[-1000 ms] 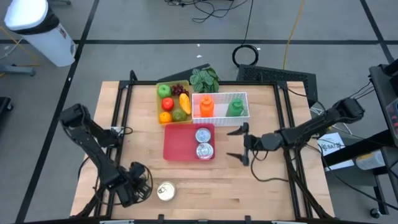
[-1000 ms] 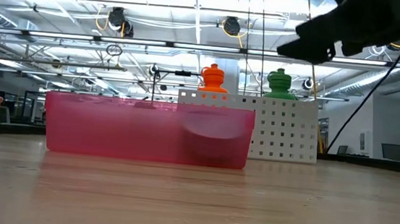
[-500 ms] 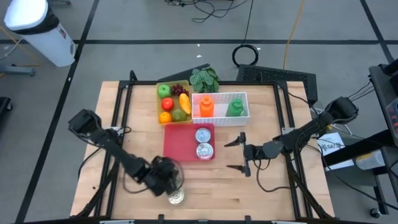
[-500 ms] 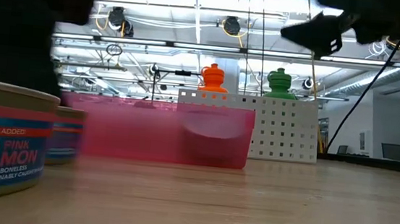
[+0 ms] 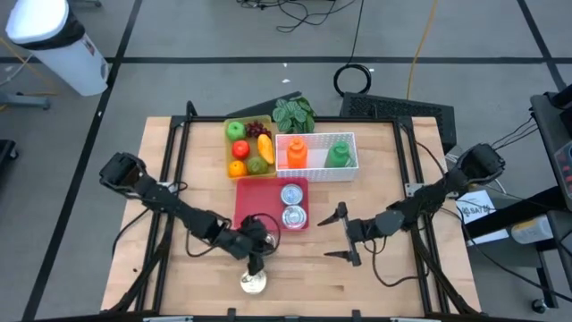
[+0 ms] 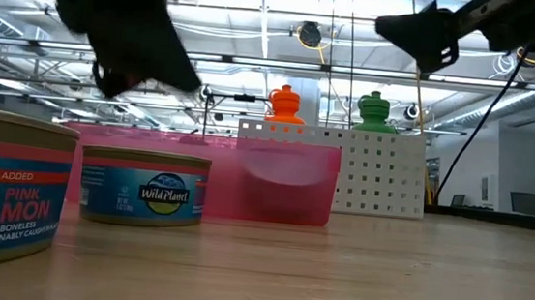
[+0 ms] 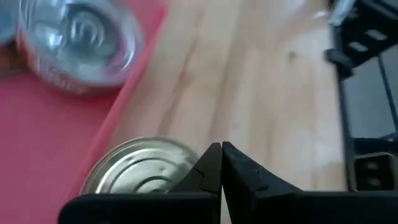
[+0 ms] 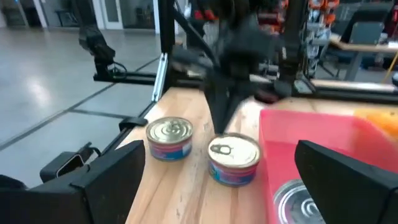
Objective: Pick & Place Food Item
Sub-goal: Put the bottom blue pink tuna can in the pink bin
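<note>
A salmon can [image 5: 253, 283] [image 6: 1, 200] stands on its base near the table's front edge. A second can with a blue label [image 6: 143, 188] [image 8: 234, 158] stands beside the near edge of the red tray [image 5: 259, 210]. My left gripper [image 5: 256, 266] [image 7: 221, 149] is shut. It slants down over this second can and hides it in the high view. The low view shows a gap between the fingertips and the can's top. My right gripper [image 5: 340, 234] hangs open to the right of the tray, above the table, pointing at the cans.
Two more cans [image 5: 291, 204] sit in the red tray's right half. Behind the tray are a yellow tray of fruit [image 5: 248, 148], a white basket [image 5: 317, 152] with an orange and a green bottle, and a leafy green [image 5: 293, 114]. Bare wood lies at the near right.
My left gripper has swept from the near left corner toward the right, up to the red tray's near edge, and has rolled, staying shut. The salmon can has slid a little toward the near right. The blue-labelled can has come in beside the tray. My right gripper has moved toward the near edge.
</note>
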